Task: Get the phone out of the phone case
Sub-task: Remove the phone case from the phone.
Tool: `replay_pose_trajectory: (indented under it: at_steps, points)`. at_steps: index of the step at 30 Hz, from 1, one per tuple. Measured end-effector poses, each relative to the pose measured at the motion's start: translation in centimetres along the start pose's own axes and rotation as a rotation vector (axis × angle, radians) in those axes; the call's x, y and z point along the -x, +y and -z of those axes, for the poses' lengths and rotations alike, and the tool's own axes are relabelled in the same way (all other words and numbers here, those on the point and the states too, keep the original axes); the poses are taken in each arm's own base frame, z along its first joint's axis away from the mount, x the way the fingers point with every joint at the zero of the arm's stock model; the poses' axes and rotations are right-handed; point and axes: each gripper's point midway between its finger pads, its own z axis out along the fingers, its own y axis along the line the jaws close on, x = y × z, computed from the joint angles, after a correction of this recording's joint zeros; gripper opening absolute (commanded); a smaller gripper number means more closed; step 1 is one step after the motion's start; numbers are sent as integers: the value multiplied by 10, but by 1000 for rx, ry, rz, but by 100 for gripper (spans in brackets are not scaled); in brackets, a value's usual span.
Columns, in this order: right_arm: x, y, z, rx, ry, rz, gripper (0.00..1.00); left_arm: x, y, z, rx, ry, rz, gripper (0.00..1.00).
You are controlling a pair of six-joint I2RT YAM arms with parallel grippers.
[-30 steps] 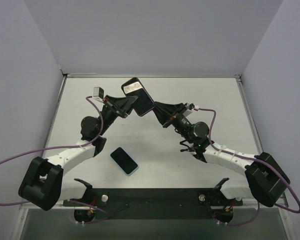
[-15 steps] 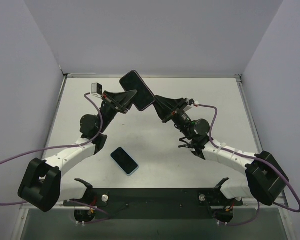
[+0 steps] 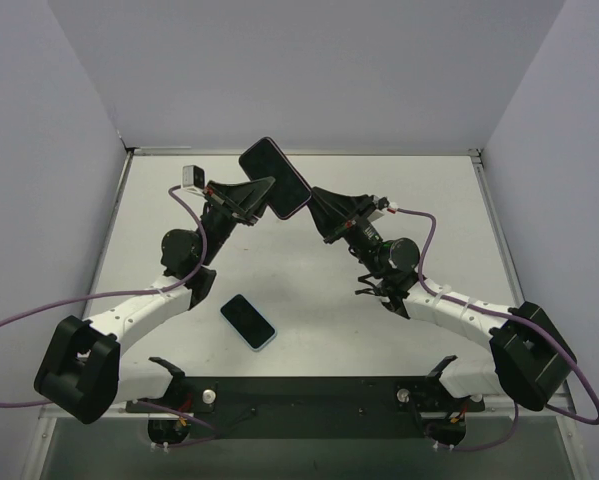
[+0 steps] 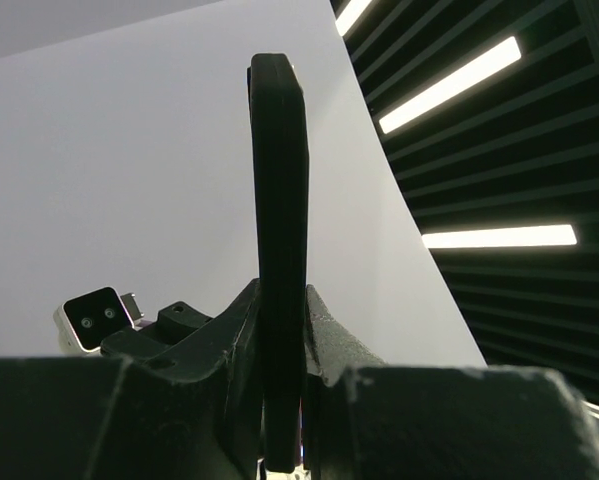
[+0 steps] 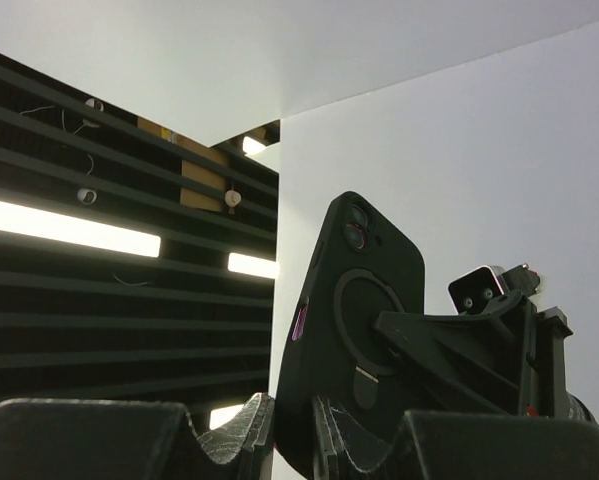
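From above, the phone case [image 3: 275, 178] is held aloft between both arms, its long axis slanting from far-left to near-right. The left gripper [image 3: 257, 196] is pinched on its left edge and the right gripper [image 3: 314, 205] on its near-right end. A loose phone [image 3: 248, 321] lies flat on the table.

At the left wrist, the case is seen edge-on and upright, clamped between the fingers.

At the right wrist, its back and camera cutout are faced, with the lower end clamped.

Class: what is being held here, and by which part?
The black phone case: left gripper clamps a long edge, right gripper the end opposite the camera cutout.
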Motion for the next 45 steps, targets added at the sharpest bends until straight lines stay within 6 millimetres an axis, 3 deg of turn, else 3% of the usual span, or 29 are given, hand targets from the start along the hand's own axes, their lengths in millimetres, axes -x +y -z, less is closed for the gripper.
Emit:
replay_pose_trajectory:
  at_steps: [23,45]
  points:
    - [9,-3,-6,34,-28,-18,0,4,-1,-5,0,-35,-15,0]
    - [31,-25,-16,26,-97,-52,0,18,8,-7,31,-107,-43,0]
